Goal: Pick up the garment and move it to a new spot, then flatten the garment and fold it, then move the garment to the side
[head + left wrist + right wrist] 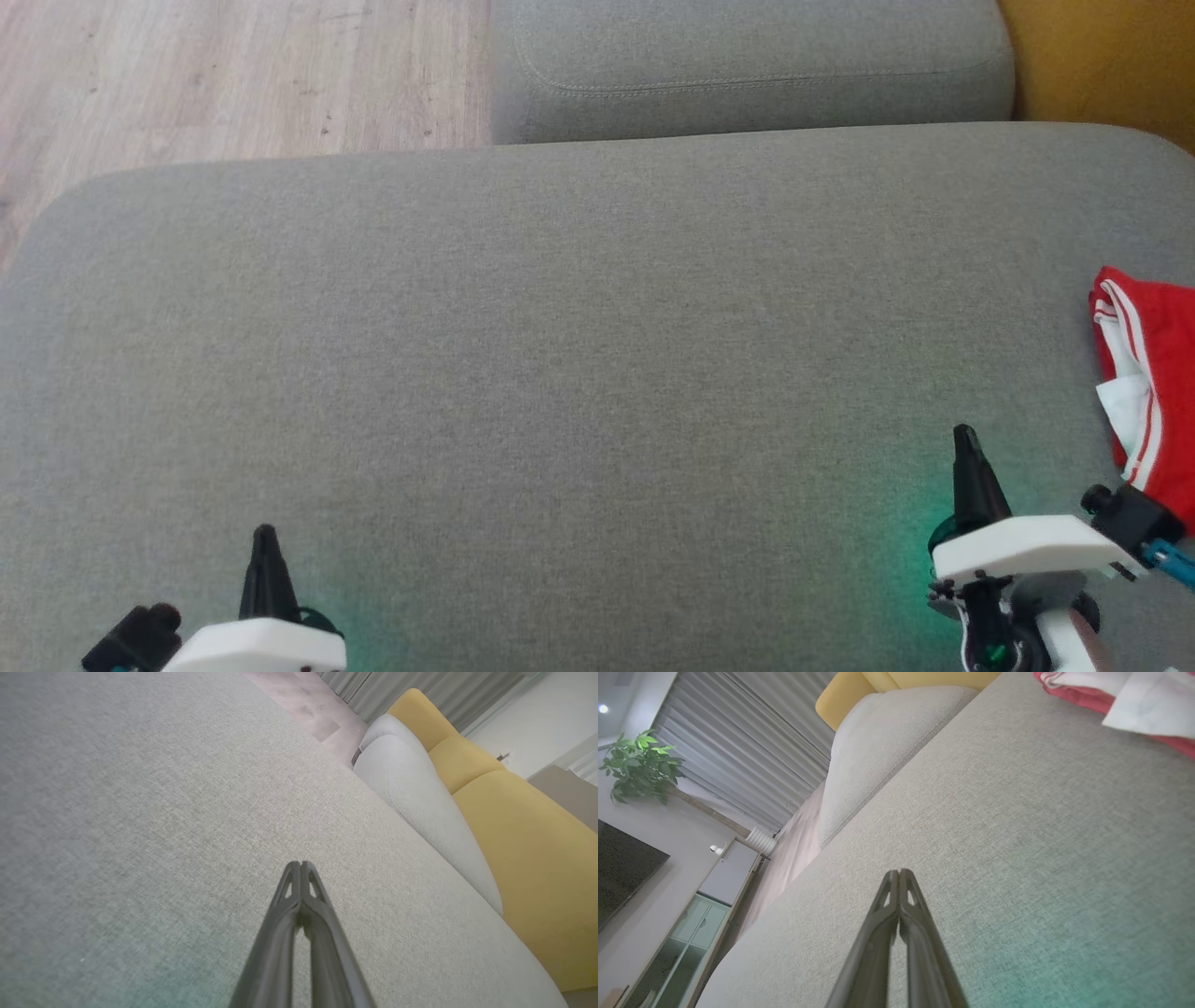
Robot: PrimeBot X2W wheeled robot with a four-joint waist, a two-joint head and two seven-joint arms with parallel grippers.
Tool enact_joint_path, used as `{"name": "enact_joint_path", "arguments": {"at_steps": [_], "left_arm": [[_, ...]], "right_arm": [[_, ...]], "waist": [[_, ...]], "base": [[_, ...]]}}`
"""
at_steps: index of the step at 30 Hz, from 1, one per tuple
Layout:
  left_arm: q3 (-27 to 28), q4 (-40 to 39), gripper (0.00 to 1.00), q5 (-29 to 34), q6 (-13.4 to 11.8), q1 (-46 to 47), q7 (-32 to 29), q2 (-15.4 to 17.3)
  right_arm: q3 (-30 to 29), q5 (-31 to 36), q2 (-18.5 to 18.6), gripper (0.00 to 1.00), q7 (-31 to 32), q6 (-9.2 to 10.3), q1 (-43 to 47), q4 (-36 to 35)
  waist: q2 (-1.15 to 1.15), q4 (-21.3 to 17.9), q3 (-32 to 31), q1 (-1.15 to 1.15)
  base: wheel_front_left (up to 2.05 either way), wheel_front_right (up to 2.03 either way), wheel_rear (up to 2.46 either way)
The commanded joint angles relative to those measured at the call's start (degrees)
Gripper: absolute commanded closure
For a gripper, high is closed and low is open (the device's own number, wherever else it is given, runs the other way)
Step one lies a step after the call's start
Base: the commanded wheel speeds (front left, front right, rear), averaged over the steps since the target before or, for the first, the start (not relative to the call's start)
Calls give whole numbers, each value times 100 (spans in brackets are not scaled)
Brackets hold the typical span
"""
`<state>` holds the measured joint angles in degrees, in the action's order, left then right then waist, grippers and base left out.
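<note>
a: entry one, garment (pixel 1167 355)?
b: red, with white stripes and a white inner layer. lies in compact, folded layers at the far right edge of the grey seat cushion (pixel 560 373), partly cut off by the head view's border.
a: entry two, grippers?
b: right gripper (pixel 965 437): fingers pressed together, nothing between them, tip low over the cushion, garment off to its right and clear of the fingers. left gripper (pixel 264 534): likewise together and empty, at the lower left, well apart from the garment.
a: stage of the task?
b: cannot be settled from this moment. fits two readings: garment folded and set to the side, both grippers clear of it; or garment at a starting place, ready for pickup. some weight for the first: fairly straight edges, more neat fold than heap. too little of the cloth in view for a firm call.
a: left to do?
b: on the late reading, little or nothing. on the early one, the whole run: carry, flatten, fold, set aside. no verdict entered.
a: containers?
b: one candidate, a low cabinet (pixel 691 924) with glass doors, far off in the right wrist view. contents too dim to tell.
a: remainder?
b: grey back cushion (pixel 747 65), yellow cushion (pixel 1102 56), wooden floor (pixel 233 75), potted plant (pixel 640 765), grey curtains (pixel 738 742).
</note>
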<state>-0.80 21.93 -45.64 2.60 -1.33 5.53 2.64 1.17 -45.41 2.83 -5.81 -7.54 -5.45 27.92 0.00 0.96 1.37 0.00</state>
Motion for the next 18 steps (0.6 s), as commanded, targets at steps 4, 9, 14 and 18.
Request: {"name": "enact_joint_path", "arguments": {"at_steps": [4,9,14,18], "left_arm": [[170,-221,100,-346,67,277,-88,14],[203,-255,100,-601,92,305,-155,14],[245,-297,100,-921,124,341,-237,15],[278,-331,100,-1177,149,369,-303,16]], "right_arm": [[-34,-361,17,100,112,2,-185,-292],[-78,-617,16,100,178,3,-178,-357],[-132,-937,15,100,261,3,-170,-439],[-176,-1194,15,100,328,3,-163,-504]], "waist": [[0,-6,-7,0],[0,-11,-14,0],[0,-18,-22,0],[0,-23,-29,0]], "base": [[0,0,0],[0,0,0],[0,0,0],[0,0,0]]}}
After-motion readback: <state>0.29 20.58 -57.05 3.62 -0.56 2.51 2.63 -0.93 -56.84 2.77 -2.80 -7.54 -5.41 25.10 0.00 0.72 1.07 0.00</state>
